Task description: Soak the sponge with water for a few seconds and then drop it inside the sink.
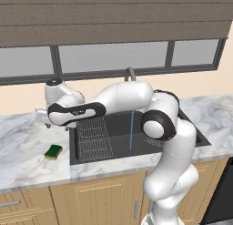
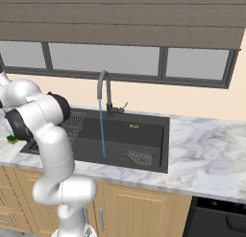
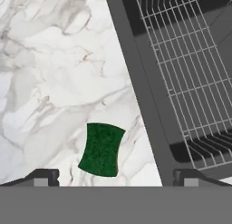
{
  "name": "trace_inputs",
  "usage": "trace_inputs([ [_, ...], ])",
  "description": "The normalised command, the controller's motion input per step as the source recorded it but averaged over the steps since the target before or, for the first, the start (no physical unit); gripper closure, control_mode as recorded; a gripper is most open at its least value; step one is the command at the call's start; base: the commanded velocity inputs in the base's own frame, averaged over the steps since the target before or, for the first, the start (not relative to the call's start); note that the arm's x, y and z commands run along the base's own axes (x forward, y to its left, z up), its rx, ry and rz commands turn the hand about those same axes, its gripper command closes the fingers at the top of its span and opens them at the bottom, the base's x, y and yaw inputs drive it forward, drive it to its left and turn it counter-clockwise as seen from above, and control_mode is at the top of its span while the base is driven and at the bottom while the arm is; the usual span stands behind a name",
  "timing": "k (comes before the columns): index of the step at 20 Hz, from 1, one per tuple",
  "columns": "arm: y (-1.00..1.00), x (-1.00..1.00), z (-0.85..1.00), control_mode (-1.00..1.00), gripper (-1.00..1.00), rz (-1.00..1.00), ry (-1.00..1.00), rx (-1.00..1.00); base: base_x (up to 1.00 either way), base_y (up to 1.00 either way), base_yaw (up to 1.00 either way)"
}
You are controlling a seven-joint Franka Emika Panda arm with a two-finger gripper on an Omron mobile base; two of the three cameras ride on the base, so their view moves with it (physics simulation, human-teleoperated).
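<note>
Pincer [image 3: 115, 175] open, jaws wide, empty, poised above marble counter [image 3: 50, 82] left of sink [image 1: 182, 142].

Sink: dark basin, wire rack [image 1: 93, 137] at left end, faucet [image 2: 102, 87] running, water [image 1: 131, 128] falling as thin blue stream mid-basin.

Sponge [image 3: 102, 149]: green face up, flat on counter, just beside sink rim, apart from both fingertips.

Risks: off-centre descent, one finger striking sponge and pushing it away; finger catching sink rim; weak grip, sponge dropped before reaching stream.
</note>
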Motion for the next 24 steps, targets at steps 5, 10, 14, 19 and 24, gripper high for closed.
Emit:
trace_inputs([
  [5,0.0,0.0,-0.12,-1.0,-1.0,-0.11,0.0,0.03,0.0,0.0,0.0],
  [10,0.07,0.06,-0.43,-1.0,-1.0,-0.05,0.0,0.05,0.0,0.0,0.0],
  [14,0.13,0.22,-0.37,-1.0,-1.0,0.0,0.0,0.03,0.0,0.0,0.0],
  [19,0.22,0.07,-0.14,-1.0,-1.0,0.01,0.0,0.0,0.0,0.0,0.0],
  [24,0.18,0.0,0.0,-1.0,-1.0,0.0,0.0,0.0,0.0,0.0,0.0],
])
